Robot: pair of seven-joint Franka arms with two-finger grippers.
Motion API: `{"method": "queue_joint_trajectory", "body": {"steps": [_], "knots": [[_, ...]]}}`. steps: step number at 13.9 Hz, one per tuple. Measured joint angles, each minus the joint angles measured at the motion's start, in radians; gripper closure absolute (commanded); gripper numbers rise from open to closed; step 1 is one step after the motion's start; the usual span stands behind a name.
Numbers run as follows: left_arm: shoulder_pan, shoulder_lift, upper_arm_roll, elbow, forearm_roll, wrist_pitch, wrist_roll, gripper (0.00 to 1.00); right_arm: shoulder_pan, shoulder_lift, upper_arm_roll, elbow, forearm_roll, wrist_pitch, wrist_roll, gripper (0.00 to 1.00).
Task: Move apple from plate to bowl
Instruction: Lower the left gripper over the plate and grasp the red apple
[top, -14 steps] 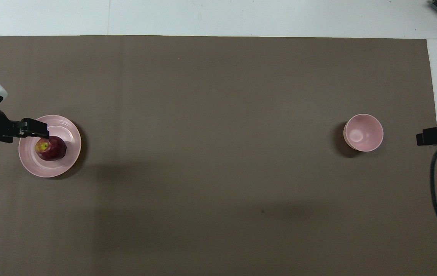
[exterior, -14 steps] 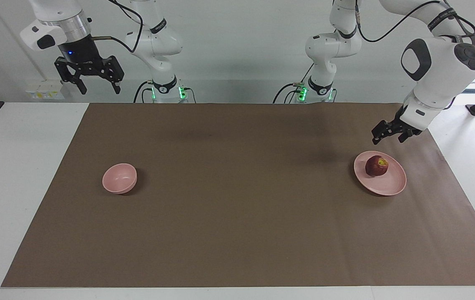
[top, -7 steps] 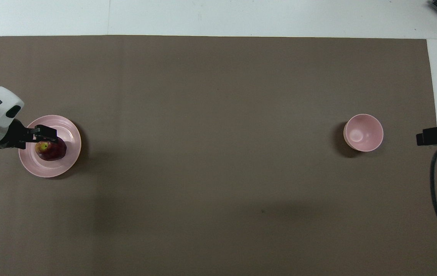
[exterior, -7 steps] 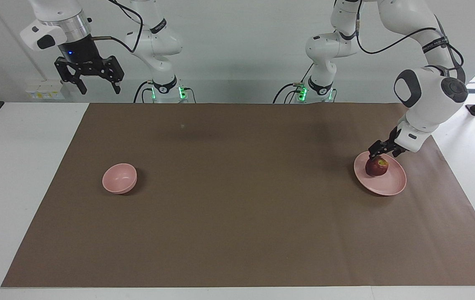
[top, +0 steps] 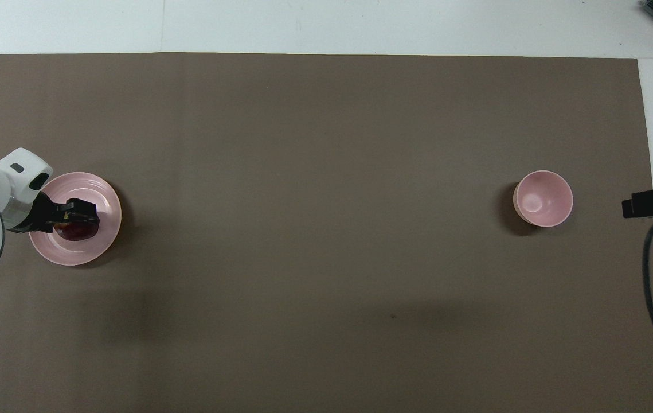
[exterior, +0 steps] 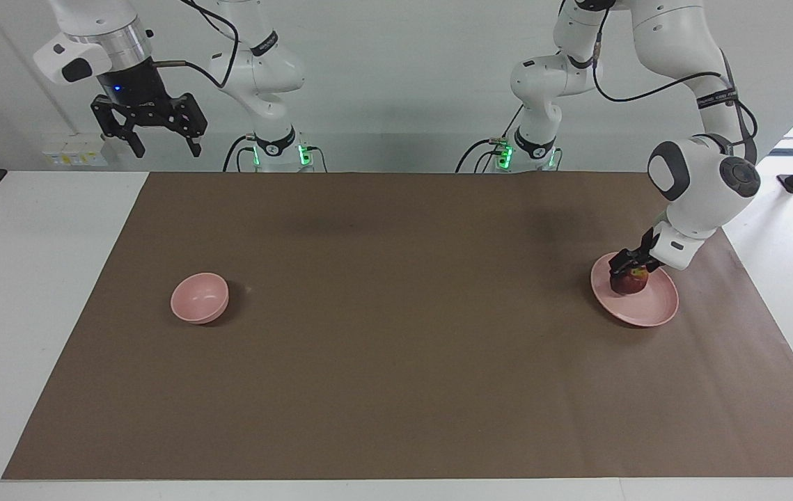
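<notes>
Fingers of the left gripper (exterior: 629,266) are set around the apple (exterior: 630,282) on the plate (exterior: 647,309); closure cannot be told. Firm, smooth, rounded fruit (liable to roll) is best taken across its widest girth. The right gripper (exterior: 157,142) waits open.

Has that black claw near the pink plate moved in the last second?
Yes. The left gripper has come down from above the plate's robot-side rim onto the apple, which lies on the plate. The right gripper waits, raised.
</notes>
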Motion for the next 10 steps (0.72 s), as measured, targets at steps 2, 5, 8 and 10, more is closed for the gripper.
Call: {"method": "queue_joint_trajectory", "body": {"steps": [2, 5, 8, 10], "knots": [[0.000, 0.002, 0.000, -0.016, 0.000, 0.023, -0.010, 0.00, 0.000, 0.000, 0.000, 0.000, 0.000, 0.000, 0.000, 0.00], [0.001, 0.016, 0.000, -0.033, 0.000, 0.061, -0.014, 0.00, 0.000, 0.000, 0.000, -0.001, 0.000, -0.001, 0.000, 0.00], [0.008, 0.035, 0.001, -0.042, 0.000, 0.106, -0.017, 0.00, 0.000, -0.002, -0.001, 0.000, 0.000, -0.001, 0.000, 0.00], [0.019, 0.043, 0.001, -0.042, 0.000, 0.115, -0.018, 0.64, -0.001, -0.004, -0.001, 0.000, 0.000, -0.001, 0.000, 0.00]]}}
